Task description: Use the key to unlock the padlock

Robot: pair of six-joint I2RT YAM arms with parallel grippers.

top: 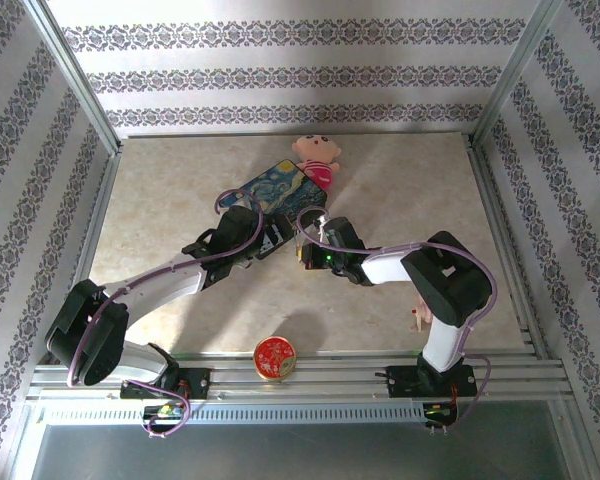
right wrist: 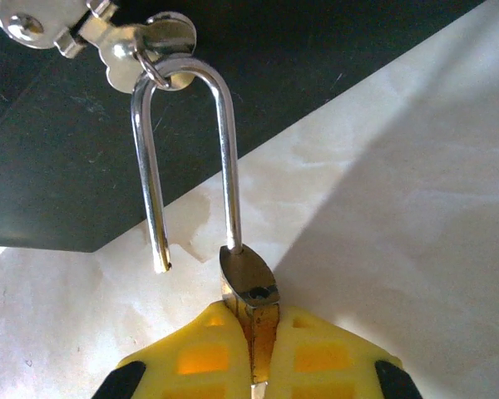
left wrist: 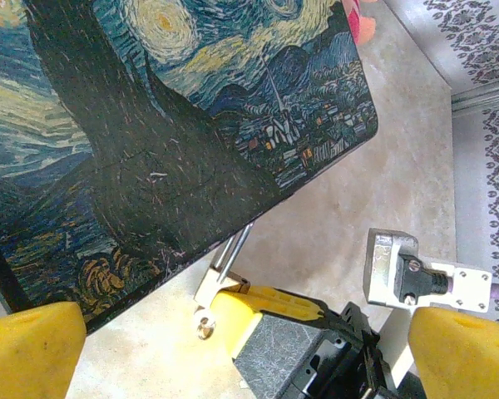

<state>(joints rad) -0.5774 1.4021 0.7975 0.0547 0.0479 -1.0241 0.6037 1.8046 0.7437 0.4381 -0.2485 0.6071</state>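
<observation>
Beige marbled table [top: 170,200], sunlit in patches, dark arm shadows across its middle. Aluminium rails [top: 330,385] along the near edge, slanting posts [top: 75,75] at the far corners. Beyond them, walls [top: 280,80] papered white with dark floral bands.

Near the table's middle, a blue painted box [top: 280,188], with a doll [top: 318,155] touching its far corner. At the near edge, between the arm bases, a round red tin [top: 275,359], well apart from the box.

At the box's near side, the padlock [right wrist: 249,287], hung by its shackle [right wrist: 187,150] through a silvery hasp loop [right wrist: 154,58] on the box's dark wall. One shackle leg seated in the brass body, the other out of it, bare end beside the body.

Right gripper [right wrist: 251,341]: yellow fingers pressed tight on the padlock body, only a sliver between them.

Left gripper [left wrist: 248,337]: spread wide, holding nothing, above the box's near corner, one yellow fingertip to each side of the right gripper
</observation>
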